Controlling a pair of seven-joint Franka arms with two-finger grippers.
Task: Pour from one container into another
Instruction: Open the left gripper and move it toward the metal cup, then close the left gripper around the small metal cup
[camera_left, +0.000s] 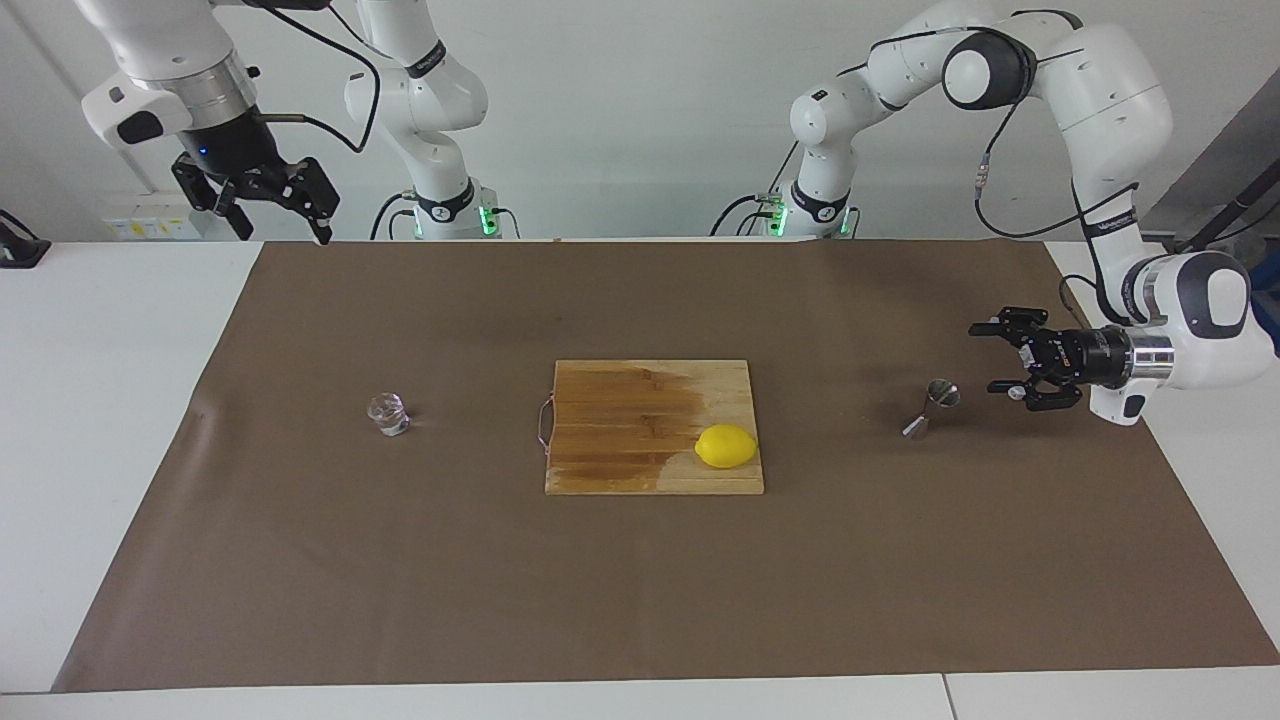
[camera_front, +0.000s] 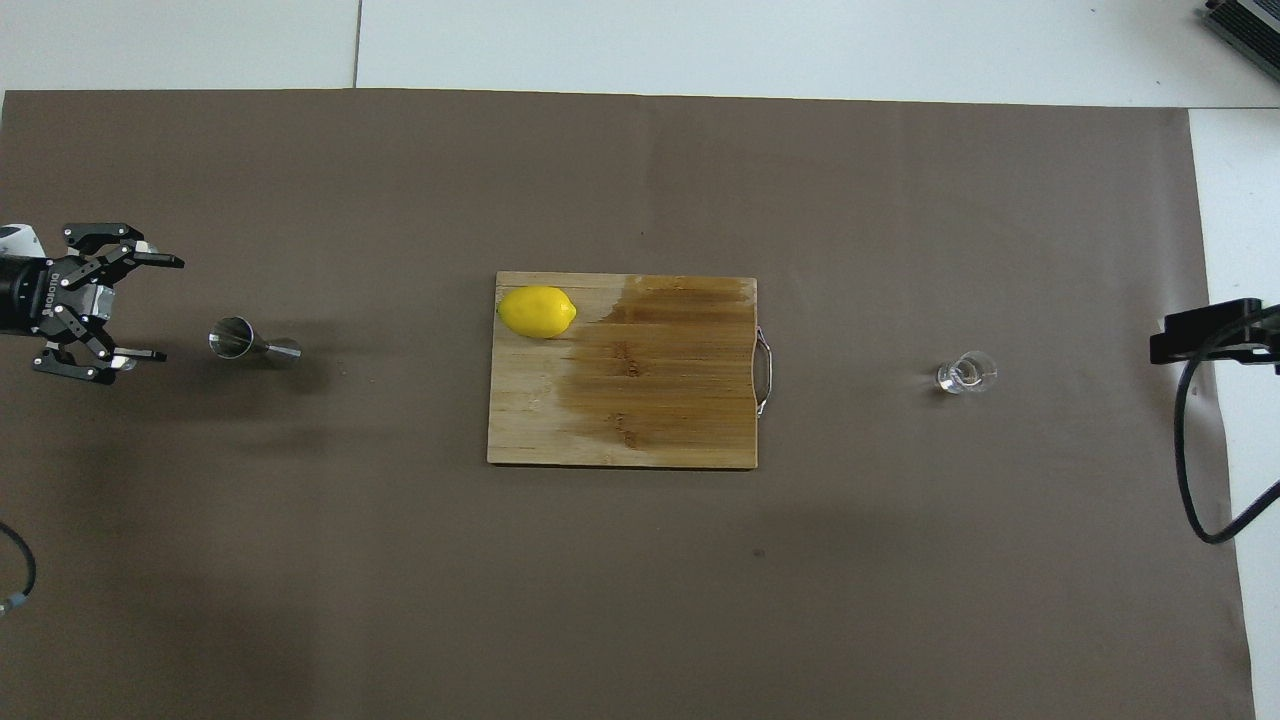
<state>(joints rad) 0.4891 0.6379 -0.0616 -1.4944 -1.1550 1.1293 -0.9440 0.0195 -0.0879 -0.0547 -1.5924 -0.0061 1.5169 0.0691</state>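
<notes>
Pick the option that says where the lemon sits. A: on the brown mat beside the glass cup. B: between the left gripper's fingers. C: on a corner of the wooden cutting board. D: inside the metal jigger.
C: the lemon rests on a corner of the cutting board, toward the left arm's end, untouched by either gripper.

One high camera faces the robots, one looks steeply down; both share the cutting board (camera_left: 650, 425), seemingly mid-table.

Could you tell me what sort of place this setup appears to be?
Probably a robotics lab staged as a bar or kitchen counter: two robot arms at a table with a brown mat, a cutting board with a lemon, and a jigger.
</notes>
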